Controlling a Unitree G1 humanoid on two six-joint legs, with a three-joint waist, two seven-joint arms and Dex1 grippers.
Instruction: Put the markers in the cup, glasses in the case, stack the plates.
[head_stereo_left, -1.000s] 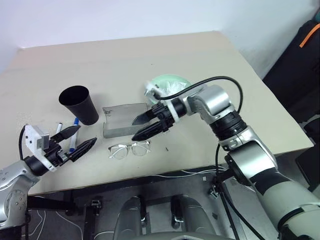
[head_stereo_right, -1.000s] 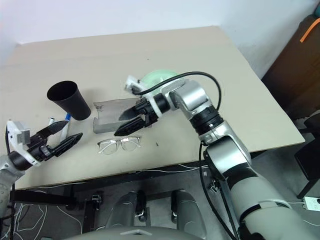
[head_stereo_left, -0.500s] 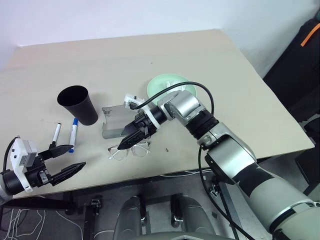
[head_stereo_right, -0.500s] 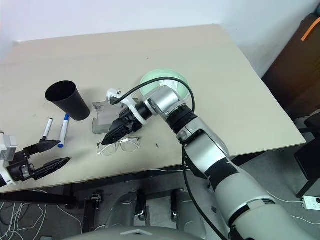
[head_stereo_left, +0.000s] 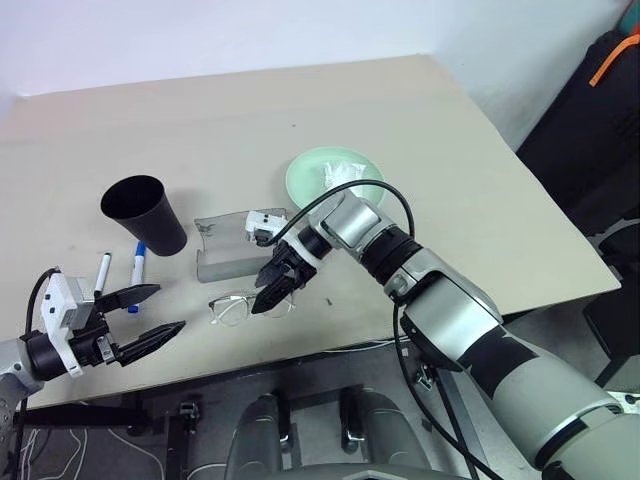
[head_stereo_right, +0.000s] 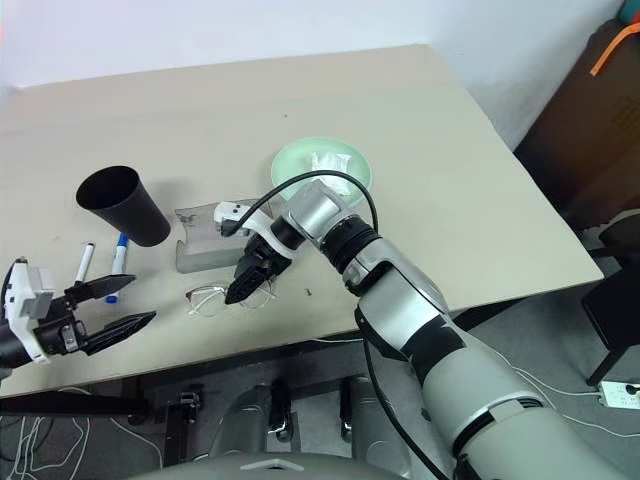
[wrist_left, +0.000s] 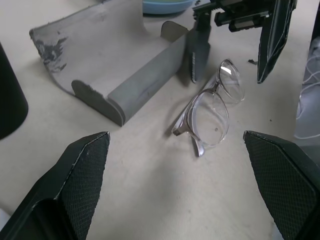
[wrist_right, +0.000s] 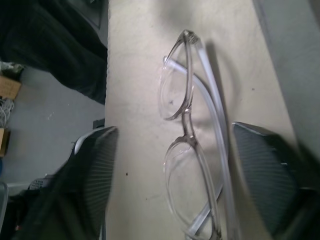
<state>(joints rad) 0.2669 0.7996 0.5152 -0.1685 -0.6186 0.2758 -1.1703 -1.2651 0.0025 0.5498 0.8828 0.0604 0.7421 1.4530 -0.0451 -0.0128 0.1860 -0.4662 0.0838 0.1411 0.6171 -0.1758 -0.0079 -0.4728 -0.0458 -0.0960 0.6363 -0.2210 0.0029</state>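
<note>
— Fingers of the right gripper (head_stereo_left: 268, 291) straddle the glasses (head_stereo_left: 240, 307), spread, gripping nothing. Why there?

— They lie on the worktop (head_stereo_left: 450, 170) just beside the open case (head_stereo_left: 225, 250). Left gripper (head_stereo_left: 142, 315) hangs wide open, empty, near the markers (head_stereo_left: 120, 271).

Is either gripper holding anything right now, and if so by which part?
Nothing is held. The right gripper straddles the glasses with its fingers apart; the left gripper hangs open.
</note>
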